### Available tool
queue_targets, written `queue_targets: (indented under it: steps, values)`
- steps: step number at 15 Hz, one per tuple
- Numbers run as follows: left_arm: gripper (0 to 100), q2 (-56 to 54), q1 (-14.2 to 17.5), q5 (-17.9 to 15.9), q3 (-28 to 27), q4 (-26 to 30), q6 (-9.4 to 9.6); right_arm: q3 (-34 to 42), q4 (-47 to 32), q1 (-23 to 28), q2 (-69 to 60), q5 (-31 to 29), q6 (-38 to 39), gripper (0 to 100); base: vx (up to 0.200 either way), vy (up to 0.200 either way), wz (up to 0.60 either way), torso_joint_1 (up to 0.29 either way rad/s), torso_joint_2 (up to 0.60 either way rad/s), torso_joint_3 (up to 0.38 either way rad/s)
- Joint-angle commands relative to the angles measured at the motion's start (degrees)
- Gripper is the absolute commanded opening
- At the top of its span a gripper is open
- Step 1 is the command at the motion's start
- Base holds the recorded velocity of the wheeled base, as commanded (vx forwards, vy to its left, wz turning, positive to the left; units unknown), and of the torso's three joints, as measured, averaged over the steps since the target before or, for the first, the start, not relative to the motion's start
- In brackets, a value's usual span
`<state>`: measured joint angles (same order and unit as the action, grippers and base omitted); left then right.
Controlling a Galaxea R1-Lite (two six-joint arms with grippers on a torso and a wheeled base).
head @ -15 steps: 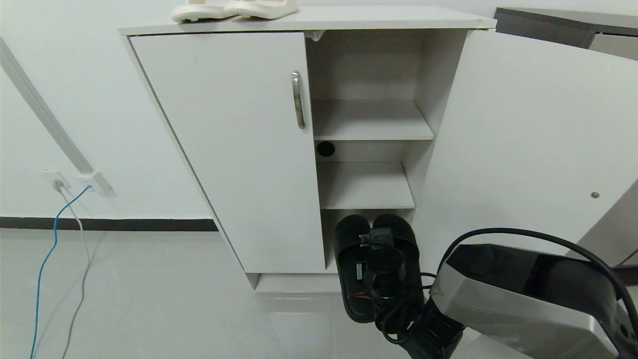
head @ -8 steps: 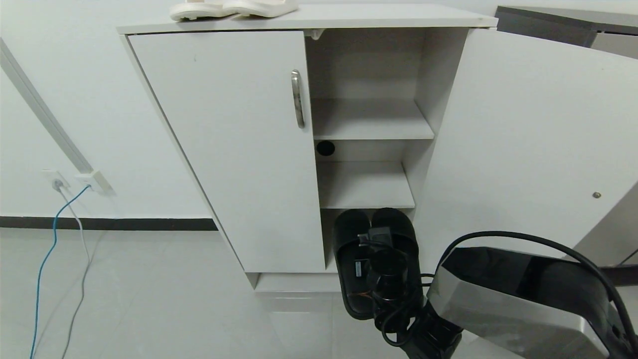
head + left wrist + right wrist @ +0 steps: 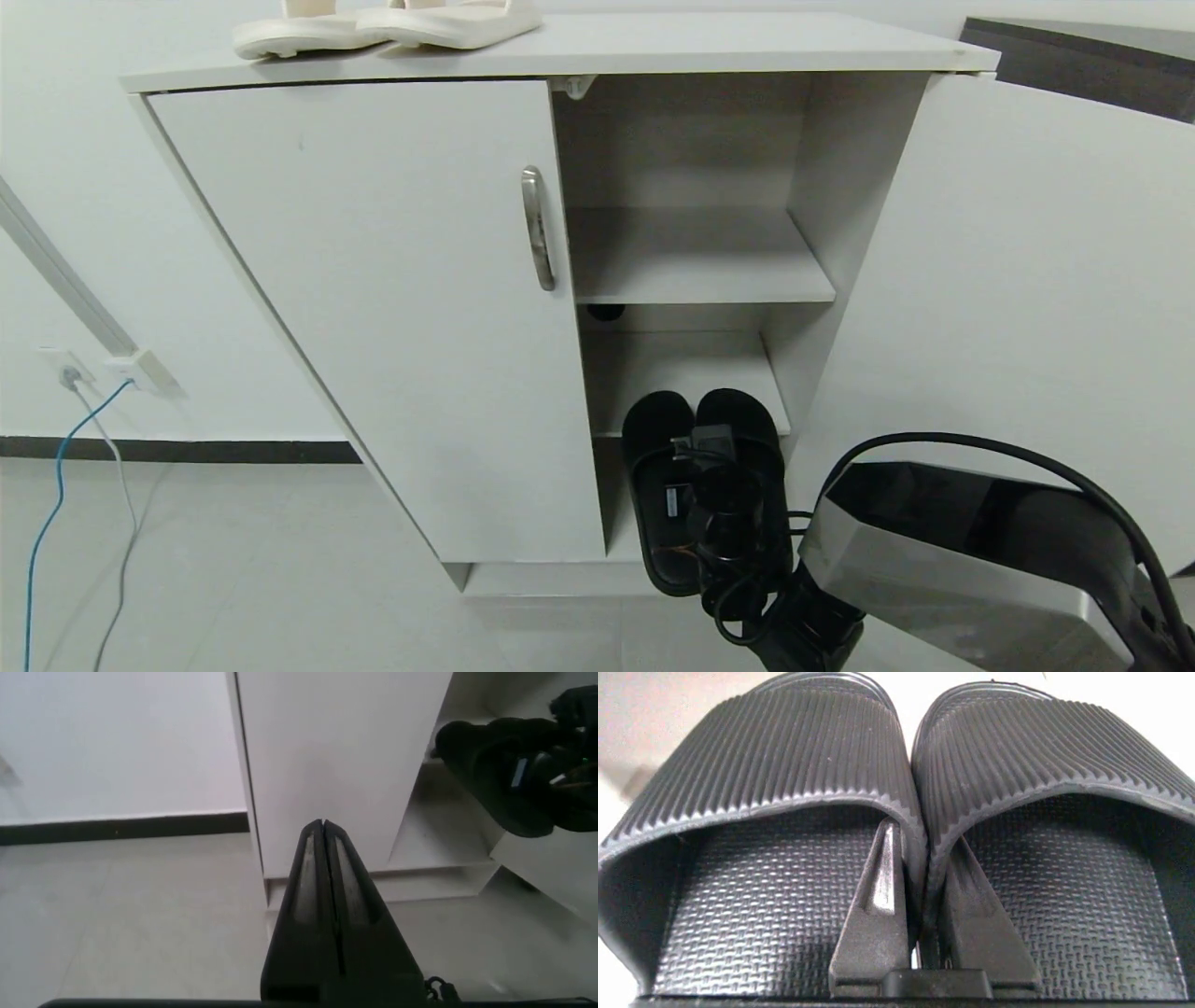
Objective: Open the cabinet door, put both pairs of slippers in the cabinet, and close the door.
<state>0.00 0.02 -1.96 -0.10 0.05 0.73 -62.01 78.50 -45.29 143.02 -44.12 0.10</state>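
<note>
Right gripper clamped on the black slippers, pinching their inner walls together. Toes aim straight into the cabinet, low at its open side. Left gripper pinched empty, farther off.

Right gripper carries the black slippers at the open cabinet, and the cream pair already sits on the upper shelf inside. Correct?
No. The head view shows the cream pair lying on top of the cabinet, not inside. The right gripper does carry the black slippers at the open cabinet.
</note>
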Motion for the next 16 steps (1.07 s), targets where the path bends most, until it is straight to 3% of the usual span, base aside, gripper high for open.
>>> queue_targets:
  steps: [1, 9, 16]
  values:
    - [0, 0.1, 0.0, 0.0, 0.0, 0.0, -0.03, -0.3, 0.0, 0.0, 0.1, 0.0, 0.0, 0, 0.000, 0.000, 0.00, 0.000, 0.00, 0.000]
    - [0, 0.1, 0.0, 0.0, 0.0, 0.0, -0.03, -0.4, -0.4, 0.3, 0.0, 0.2, -0.1, 0, 0.000, 0.000, 0.00, 0.000, 0.00, 0.000]
    - [0, 0.0, 0.0, 0.1, 0.0, 0.0, -0.12, -13.0, -13.2, 4.4, 0.9, 3.6, 0.4, 0, 0.000, 0.000, 0.00, 0.000, 0.00, 0.000]
